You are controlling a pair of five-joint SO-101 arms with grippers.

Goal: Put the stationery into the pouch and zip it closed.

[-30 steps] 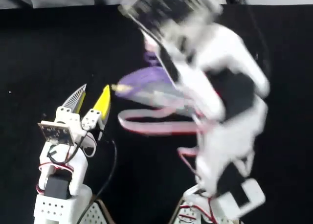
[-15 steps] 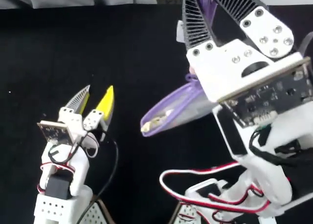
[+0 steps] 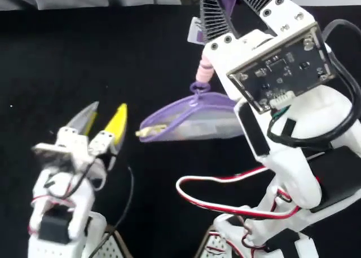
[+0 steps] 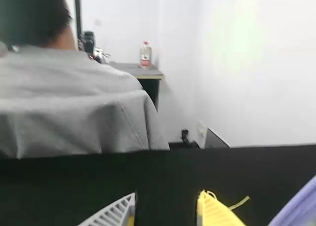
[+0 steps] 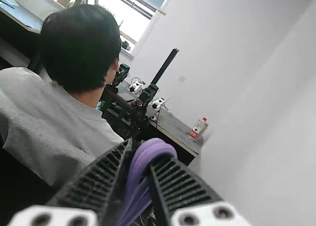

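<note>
While the pouch hangs off the table, the left gripper [image 3: 107, 110] stands low at the left over the black table [image 3: 67, 55]. Its grey and yellow fingers are spread and hold nothing. The left wrist view confirms the gap between the two fingers, with a lilac edge of the pouch [image 4: 297, 205] at one corner.

Near the centre, the purple pouch [image 3: 192, 120] is suspended roughly level in the air, apart from the left gripper. A pale tip of stationery [image 3: 148, 132] protrudes from the end nearest that gripper, so I judge the mouth to be unzipped. A ring [image 3: 198, 89] and a pink charm [image 3: 202, 72] sit on the upper edge. Whether they belong to the zip pull cannot be determined.

To the right, the right gripper [image 3: 228, 4] is raised high. Its ribbed fingers are clamped on the pouch's purple loop [image 5: 150, 152].

Assessment: loading appears near complete, and seating the protruding item and zipping remain. Recommended practice is as follows:

- Lower the pouch until it rests on the table, so it cannot swing or tip its contents out.
- Press the pale tip fully inside before any closing pull.
- Have one gripper pin the pouch end while the other draws the slider in line with the zip.

A pull made while the pouch hangs would probably twist it.
</note>
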